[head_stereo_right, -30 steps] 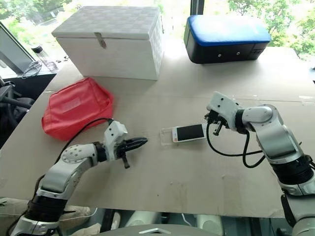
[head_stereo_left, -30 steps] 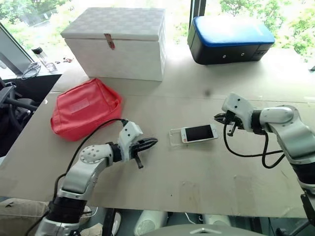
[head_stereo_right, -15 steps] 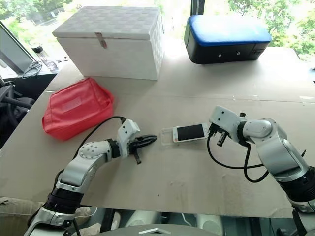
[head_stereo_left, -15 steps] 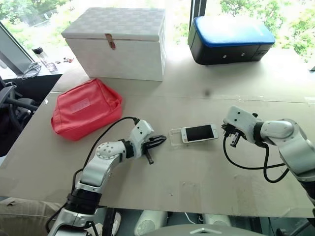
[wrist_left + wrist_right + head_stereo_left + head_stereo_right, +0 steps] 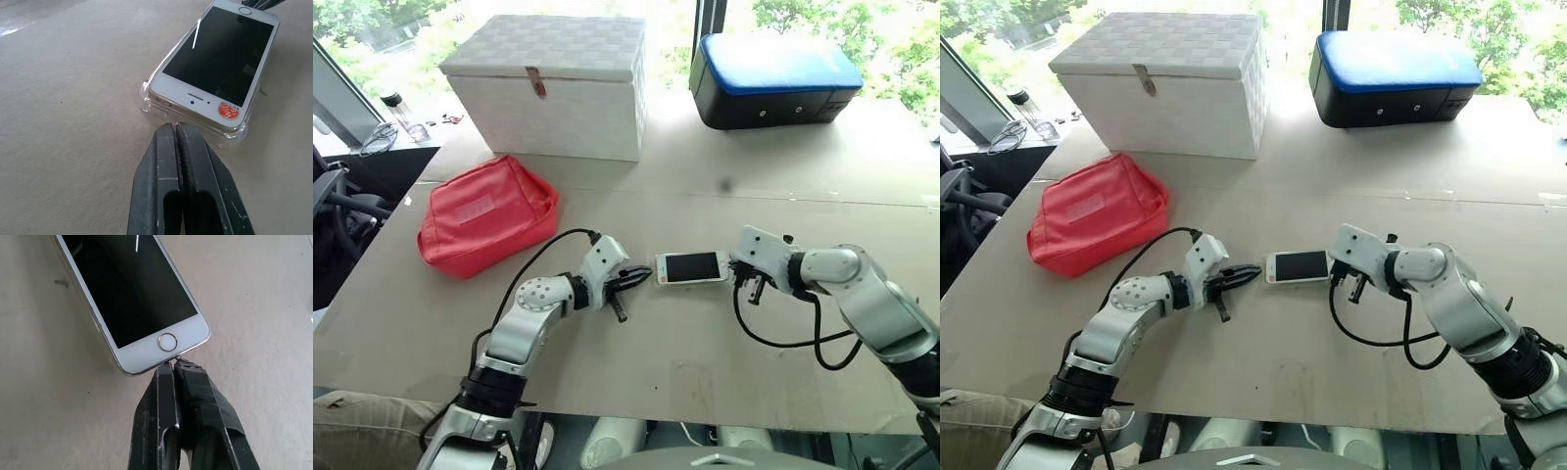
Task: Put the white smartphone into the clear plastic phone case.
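Observation:
The white smartphone lies flat, dark screen up, in the middle of the table, over the clear plastic phone case. The case's rim and corners show around the phone's left end. My left gripper is shut and empty, its tips just short of that end of the case. My right gripper is shut too, and its tips touch the phone's home-button end. Whether the phone is fully seated in the case I cannot tell.
A red pouch lies at the left of the table. Along the back stand a white box with a latch and a black case with a blue top. Black cables loop beside both wrists.
The right gripper has come down and left against the phone's right end. The phone has slid left over the case's formerly bare part. The left gripper has moved right, up to the case.

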Controlling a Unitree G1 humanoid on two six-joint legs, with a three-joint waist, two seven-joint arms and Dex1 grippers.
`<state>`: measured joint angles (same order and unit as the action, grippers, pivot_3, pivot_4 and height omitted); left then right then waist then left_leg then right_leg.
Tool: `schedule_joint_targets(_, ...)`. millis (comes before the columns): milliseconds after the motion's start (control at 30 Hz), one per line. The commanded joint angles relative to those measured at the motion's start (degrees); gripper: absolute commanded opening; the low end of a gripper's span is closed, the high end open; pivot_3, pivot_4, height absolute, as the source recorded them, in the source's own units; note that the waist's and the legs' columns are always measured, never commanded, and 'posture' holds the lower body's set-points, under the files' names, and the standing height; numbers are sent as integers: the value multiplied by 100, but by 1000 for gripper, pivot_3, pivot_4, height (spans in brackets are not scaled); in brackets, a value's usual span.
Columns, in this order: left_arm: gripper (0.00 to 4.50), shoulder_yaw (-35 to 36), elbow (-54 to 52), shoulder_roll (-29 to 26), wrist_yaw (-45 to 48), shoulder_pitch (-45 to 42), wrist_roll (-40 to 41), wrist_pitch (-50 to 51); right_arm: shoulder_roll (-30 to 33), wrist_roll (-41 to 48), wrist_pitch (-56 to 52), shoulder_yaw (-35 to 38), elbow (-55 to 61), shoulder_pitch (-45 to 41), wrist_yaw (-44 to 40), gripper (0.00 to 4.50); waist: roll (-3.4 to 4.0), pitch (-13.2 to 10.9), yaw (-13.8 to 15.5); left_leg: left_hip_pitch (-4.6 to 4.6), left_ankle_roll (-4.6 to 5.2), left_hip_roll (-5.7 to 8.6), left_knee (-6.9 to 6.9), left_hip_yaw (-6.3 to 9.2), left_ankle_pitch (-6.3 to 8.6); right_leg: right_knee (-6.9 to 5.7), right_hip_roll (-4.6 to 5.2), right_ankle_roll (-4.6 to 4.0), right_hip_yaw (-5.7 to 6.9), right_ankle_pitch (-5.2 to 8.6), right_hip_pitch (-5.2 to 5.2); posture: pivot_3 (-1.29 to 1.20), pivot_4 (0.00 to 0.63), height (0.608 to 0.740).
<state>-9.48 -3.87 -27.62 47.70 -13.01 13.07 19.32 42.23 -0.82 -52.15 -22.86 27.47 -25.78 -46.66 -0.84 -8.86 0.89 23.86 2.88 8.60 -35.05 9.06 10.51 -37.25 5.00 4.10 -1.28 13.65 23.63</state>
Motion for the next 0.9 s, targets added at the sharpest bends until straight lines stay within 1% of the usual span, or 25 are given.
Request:
schedule_joint_targets(33, 76, -37, -61, -2, -11, -19, -41, 54, -199, 37, 249, -167, 96, -162, -16, 0, -1, 1, -5, 0, 0, 0, 0, 0, 0, 0, 0, 0, 0, 0, 0, 0, 150, 740)
schedule_joint_targets(333, 76, 69, -67, -61, -15, -180, -57, 159, -600, 71, 634, -201, -162, -253, -112, 0, -2, 3, -34, -11, 0, -1, 0, 0, 0, -21, -5, -1, 2, 0, 2, 0, 150, 740)
schedule_joint_targets(500, 76, 171, -12, -104, -13, -289, -90, 174, -644, 100, 683, -128, -123, -178, -182, 0, -3, 2, -18, -6, -1, -1, -1, 0, -1, -18, -4, -1, 4, 0, 4, 0, 150, 740)
schedule_joint_targets(600, 76, 375, -34, -186, -23, -248, -36, 255, -461, 114, 693, 170, -164, -44, -185, 0, -2, 2, -16, -4, -2, 0, -1, -1, -1, -13, -4, -1, 8, 0, 4, 0, 150, 740)
schedule_joint_targets(667, 76, 615, 4, -344, -27, -192, 2, 256, -231, 225, 655, 600, -191, 119, -211, 0, -3, 2, -11, -3, -2, 0, -1, -1, -1, -11, -3, -1, 10, 0, 4, 0, 150, 740)
schedule_joint_targets(733, 76, 911, 42, -387, -62, -197, 168, 294, -119, 468, 586, 1059, -174, 250, -249, 0, -4, 0, -2, -1, -2, 0, -1, -1, 0, -9, -3, -1, 10, 0, 4, 0, 150, 740)
schedule_joint_targets(800, 76, 1145, -61, -343, 47, -249, 509, 324, -108, 763, 457, 1399, -115, 307, -280, 0, -4, -1, -5, 0, -1, 0, -1, 0, 0, -9, -3, -1, 14, 0, 4, 0, 150, 740)
schedule_joint_targets(900, 76, 1198, -383, -217, 196, -343, 964, 609, -309, 1121, 331, 1568, -60, 276, -259, 0, -5, 0, -10, -3, 0, 0, -1, 2, 1, -12, -3, 0, 15, 0, 3, 0, 150, 740)
